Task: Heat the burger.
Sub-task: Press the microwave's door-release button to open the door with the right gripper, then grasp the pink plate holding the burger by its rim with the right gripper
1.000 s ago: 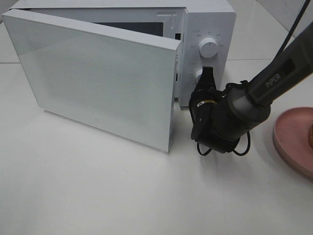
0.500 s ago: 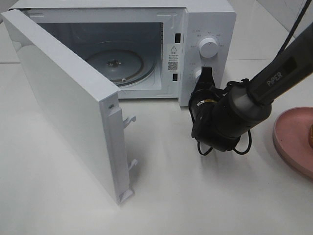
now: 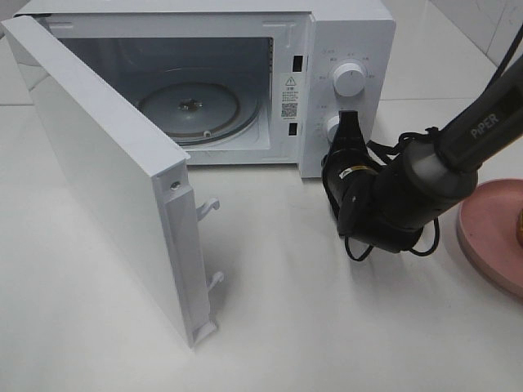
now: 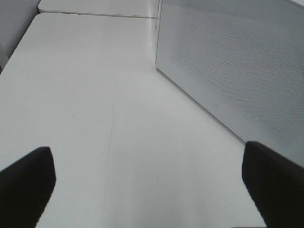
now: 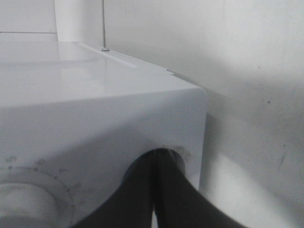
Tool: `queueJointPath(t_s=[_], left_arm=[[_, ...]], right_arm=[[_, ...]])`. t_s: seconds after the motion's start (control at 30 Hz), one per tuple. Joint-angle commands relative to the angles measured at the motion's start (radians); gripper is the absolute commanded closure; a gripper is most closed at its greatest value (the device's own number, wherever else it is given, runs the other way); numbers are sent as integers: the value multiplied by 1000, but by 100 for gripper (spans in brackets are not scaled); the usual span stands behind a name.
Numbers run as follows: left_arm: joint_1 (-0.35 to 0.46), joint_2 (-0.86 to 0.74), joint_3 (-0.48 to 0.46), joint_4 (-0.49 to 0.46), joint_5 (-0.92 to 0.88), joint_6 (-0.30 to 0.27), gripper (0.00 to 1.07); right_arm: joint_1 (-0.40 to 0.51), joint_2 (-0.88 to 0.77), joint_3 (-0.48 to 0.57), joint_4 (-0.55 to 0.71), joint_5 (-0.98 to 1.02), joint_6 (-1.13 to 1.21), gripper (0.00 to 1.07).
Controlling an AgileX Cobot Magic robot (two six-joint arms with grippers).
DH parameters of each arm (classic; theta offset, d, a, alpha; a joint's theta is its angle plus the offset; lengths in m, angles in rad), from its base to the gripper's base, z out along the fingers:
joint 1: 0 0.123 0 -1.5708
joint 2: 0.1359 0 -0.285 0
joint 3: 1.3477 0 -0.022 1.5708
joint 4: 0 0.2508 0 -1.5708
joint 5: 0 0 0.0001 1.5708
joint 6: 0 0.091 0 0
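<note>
The white microwave (image 3: 347,37) stands at the back with its door (image 3: 106,171) swung wide open to the left. Its glass turntable (image 3: 192,110) is bare. My right gripper (image 3: 347,122) is shut, with its tips against the lower knob on the control panel; the right wrist view shows the shut fingers (image 5: 142,194) pressed to that panel (image 5: 95,133). Of the burger (image 3: 520,220) only a brown sliver shows, on the pink plate (image 3: 490,233) at the right edge. My left gripper (image 4: 147,190) is open over bare table beside the door's outer face (image 4: 228,61).
The open door juts far forward over the left half of the table (image 3: 327,327), its latch hooks (image 3: 208,204) pointing right. The right arm (image 3: 409,192) and its cable lie between the microwave and the plate.
The microwave door has swung from nearly shut to wide open, showing the cavity. The right arm has shifted slightly to the right, its gripper still at the knob.
</note>
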Motion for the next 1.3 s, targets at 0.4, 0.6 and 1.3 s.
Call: queueJointPath(t_s=[0.4, 0.6, 1.3], left_arm=[[-6, 0, 0, -4, -5, 0, 4], [-6, 0, 0, -4, -5, 0, 4], [-6, 0, 0, -4, -5, 0, 4]], right_arm=[[-10, -177, 144, -93, 169, -64, 107], [-13, -282, 193, -115, 360, -251, 107], [-159, -511, 221, -140, 957, -1067, 107]])
